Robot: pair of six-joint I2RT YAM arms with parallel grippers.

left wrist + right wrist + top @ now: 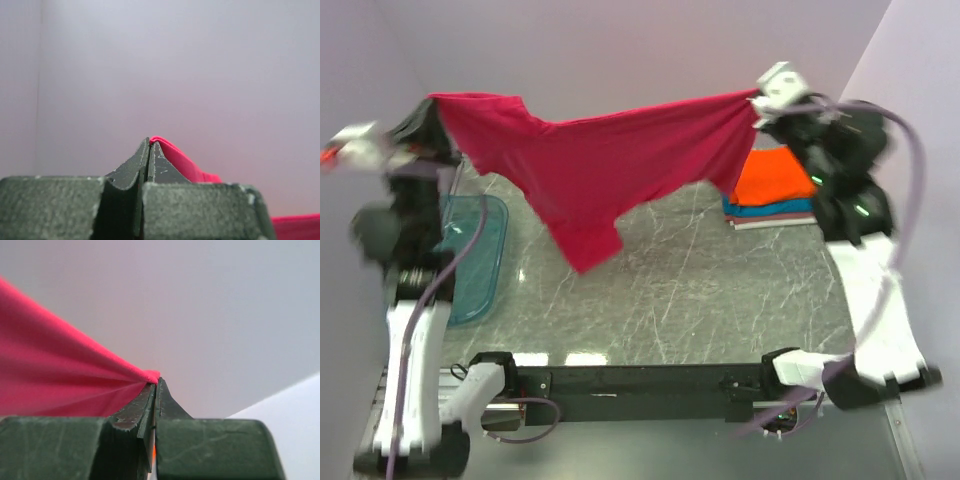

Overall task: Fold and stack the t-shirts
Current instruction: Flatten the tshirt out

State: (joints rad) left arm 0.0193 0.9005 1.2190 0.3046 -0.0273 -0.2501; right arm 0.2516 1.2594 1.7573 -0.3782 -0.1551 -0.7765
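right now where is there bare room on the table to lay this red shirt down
Bare: the middle and near side of the table, between the tray on the left and the folded stack at far right. Crowded: those two edges.

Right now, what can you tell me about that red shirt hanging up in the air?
The magenta-red t-shirt is soft, plain cloth, unfolded and stretched in the air. The left fingers pinch one end, the right fingers the other, both shut on it. Its middle sags and one flap dangles above the marbled table.
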